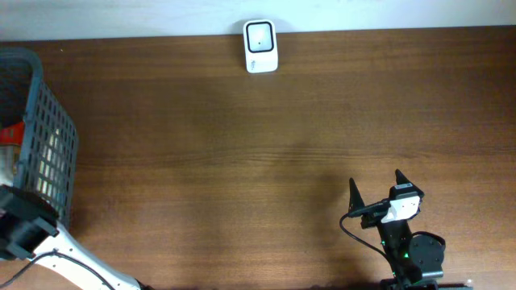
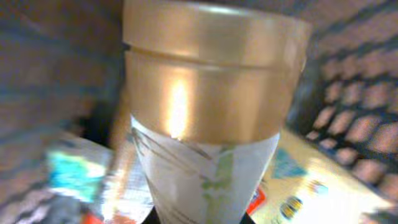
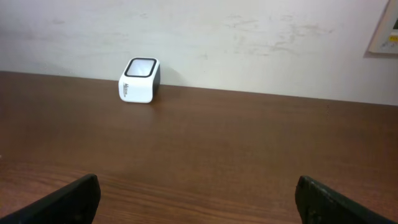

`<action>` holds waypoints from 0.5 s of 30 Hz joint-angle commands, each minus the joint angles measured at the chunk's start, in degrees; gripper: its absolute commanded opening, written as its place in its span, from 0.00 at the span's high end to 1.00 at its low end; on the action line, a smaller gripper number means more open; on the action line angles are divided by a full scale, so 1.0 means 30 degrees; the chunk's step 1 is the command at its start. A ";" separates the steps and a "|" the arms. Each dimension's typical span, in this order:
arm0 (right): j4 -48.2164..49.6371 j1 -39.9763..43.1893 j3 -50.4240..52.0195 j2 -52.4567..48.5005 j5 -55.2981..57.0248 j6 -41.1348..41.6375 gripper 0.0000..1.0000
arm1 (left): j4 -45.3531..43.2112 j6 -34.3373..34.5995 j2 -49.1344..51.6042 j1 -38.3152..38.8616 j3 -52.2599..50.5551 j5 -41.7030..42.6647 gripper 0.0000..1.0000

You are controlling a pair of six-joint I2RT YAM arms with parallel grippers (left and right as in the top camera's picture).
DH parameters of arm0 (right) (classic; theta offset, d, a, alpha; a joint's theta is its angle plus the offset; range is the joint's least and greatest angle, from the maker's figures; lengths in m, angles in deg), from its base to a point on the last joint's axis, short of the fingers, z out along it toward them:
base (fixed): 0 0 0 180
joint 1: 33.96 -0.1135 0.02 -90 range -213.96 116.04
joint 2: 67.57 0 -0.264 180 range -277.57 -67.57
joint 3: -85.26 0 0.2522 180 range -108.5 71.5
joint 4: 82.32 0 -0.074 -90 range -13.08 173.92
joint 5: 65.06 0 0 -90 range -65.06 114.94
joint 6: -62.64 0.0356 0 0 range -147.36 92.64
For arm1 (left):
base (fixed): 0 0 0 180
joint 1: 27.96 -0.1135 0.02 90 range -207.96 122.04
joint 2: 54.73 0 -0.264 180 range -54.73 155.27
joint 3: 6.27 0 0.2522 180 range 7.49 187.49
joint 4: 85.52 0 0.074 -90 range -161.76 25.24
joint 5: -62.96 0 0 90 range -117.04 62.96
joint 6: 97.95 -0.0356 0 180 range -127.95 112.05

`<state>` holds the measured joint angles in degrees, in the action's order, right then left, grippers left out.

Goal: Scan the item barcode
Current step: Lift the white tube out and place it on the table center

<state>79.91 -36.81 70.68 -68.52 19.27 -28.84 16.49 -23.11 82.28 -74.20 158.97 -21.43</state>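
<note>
— In the basket?
— Grey mesh basket (image 1: 50, 153) at the left edge of the table (image 1: 242, 177), partly cut off in the overhead view. Inside, close up to the left wrist camera: a gold-capped tube or bottle, white lower down with green streaks, blurred. Beneath and beside it, flat printed packets (image 2: 311, 186), too smeared to read. From above, something red (image 1: 10, 133) just past the mesh wall.

— Left gripper?
— Can't tell. Left arm (image 1: 28, 225) at the basket's near end, fingers hidden from above. Only two dark fingertips at the bottom of the wrist view, one on each side of the item. Pinching it or merely close, no telling.

— And the right?
— Right gripper (image 3: 196, 183) spread wide, table showing between the fingers (image 3: 68, 199). Low over the wood near the front edge, right of middle.

— Scanner?
— White scanner (image 1: 260, 46) at the far edge by the wall, dark window on its top face. Well apart from both basket and right gripper.

— Room to move?
— Wide stretch of brown wood between basket, scanner and right gripper. Mesh walls close around the item on either side.
</note>
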 commanded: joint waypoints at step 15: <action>-0.0015 0.0087 0.0168 0.0073 0.0029 0.0066 0.01 | 0.2827 0.2339 -0.6324 0.7402 0.8349 0.4371 1.00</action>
<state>79.89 -36.81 70.68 -68.52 19.27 -28.90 25.25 -19.59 63.89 -58.60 186.03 -9.72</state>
